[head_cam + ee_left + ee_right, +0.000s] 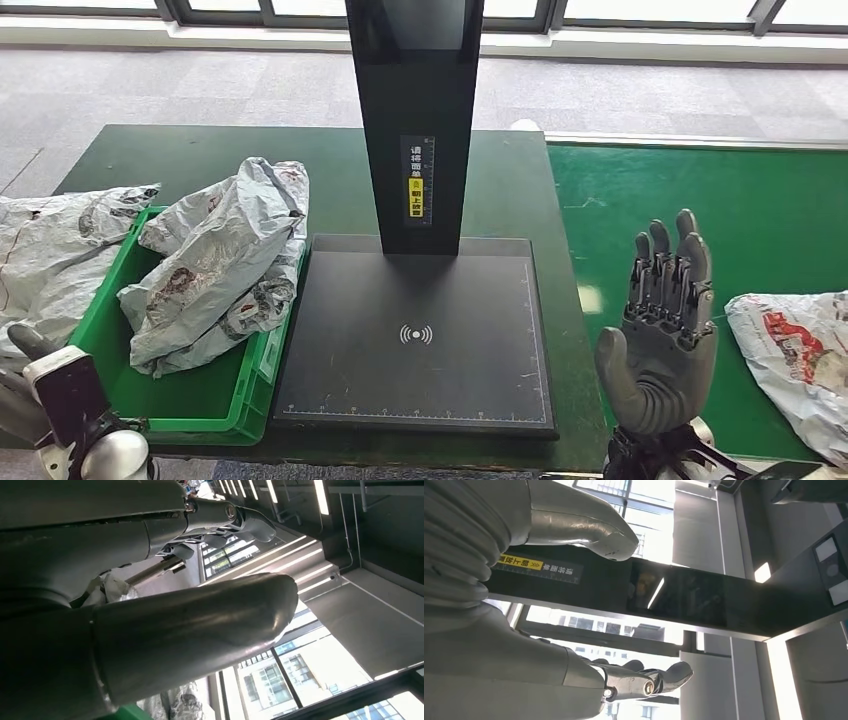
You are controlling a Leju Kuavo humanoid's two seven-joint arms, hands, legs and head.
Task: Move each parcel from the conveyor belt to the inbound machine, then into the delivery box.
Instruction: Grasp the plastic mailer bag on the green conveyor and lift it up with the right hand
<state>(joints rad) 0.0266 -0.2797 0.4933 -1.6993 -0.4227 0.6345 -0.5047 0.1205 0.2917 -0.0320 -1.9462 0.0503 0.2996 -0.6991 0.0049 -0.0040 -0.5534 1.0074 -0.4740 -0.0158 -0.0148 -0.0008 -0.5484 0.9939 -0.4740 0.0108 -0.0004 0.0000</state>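
Right hand (662, 330) raised, fingers spread and empty, between the scanner plate (415, 335) and a parcel (800, 350); left hand's (45, 395) grasp unclear.

1. The right hand (665, 325) is dark grey metal, with segmented black-and-grey fingers (668, 262) and a thick smooth grey thumb (584, 522).
2. A grey ribbed cover (459, 555) sits at the base of the right thumb, on the palm side.
3. The left hand (220, 522) has rounded silver-grey fingers with a small screw at a knuckle.
4. The left arm (75, 420) carries a dark block with white edging and a silver rounded joint.
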